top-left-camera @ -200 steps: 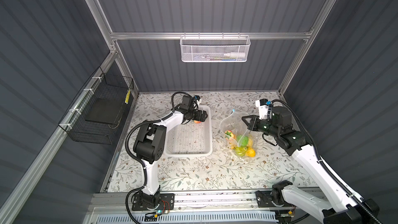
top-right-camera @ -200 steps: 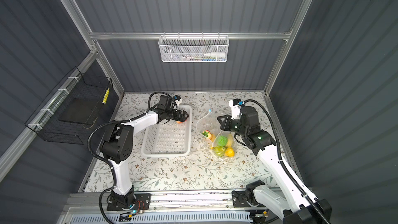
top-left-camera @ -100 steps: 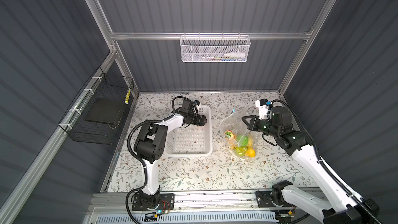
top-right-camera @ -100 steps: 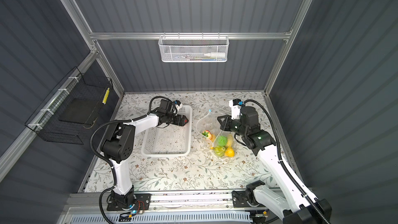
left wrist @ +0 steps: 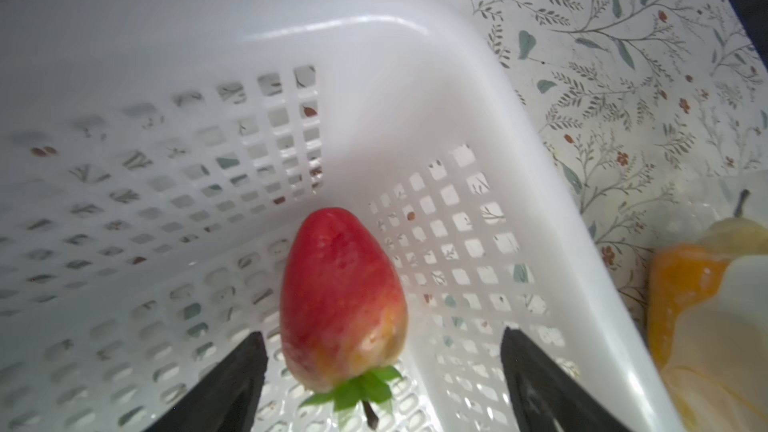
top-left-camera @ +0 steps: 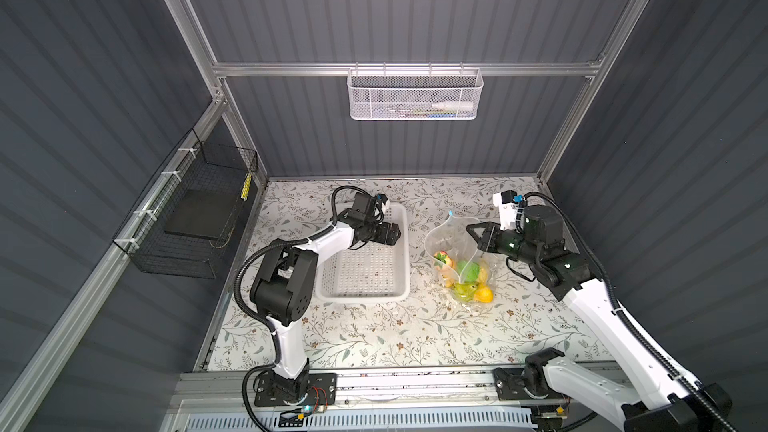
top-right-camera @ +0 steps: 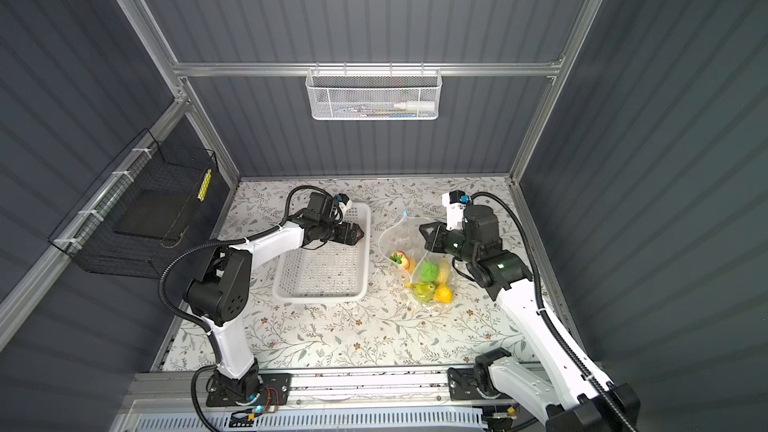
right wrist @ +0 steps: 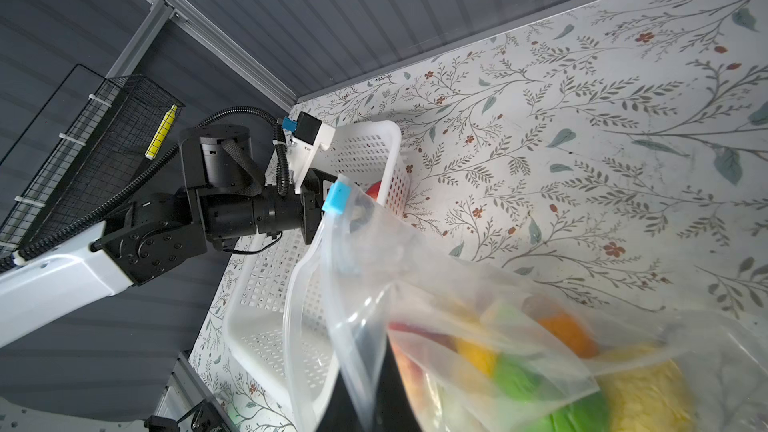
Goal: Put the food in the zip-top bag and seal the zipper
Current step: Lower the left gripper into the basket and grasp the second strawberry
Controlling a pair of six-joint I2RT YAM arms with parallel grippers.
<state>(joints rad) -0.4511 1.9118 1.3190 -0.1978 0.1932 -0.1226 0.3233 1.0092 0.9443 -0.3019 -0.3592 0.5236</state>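
Note:
A red-and-yellow fruit [left wrist: 343, 297] lies in the far right corner of the white basket [left wrist: 415, 35]. My left gripper [left wrist: 382, 336] is open, a finger on each side of the fruit and clear of it; in both top views this gripper [top-left-camera: 392, 234] [top-right-camera: 356, 234] is low inside the basket. The zip-top bag [top-left-camera: 453, 238] [top-right-camera: 401, 238] stands to the right with its mouth open. My right gripper [top-left-camera: 471, 229] [right wrist: 374, 384] is shut on its mouth edge. Several pieces of food [top-left-camera: 465, 276] [right wrist: 552, 363] lie inside. The zipper's light-blue slider [right wrist: 337, 197] [top-right-camera: 405, 213] sits at the far end of the mouth.
The basket [top-left-camera: 405, 251] has nothing else in it that I can see. A white mesh basket [top-left-camera: 413, 93] hangs on the back wall and a black wire basket [top-left-camera: 195, 209] on the left wall. The floral tabletop [top-left-camera: 374, 334] stretches toward the front rail.
My left gripper has moved a little toward the front rail, so that it now straddles the fruit. The right arm and the bag have not moved.

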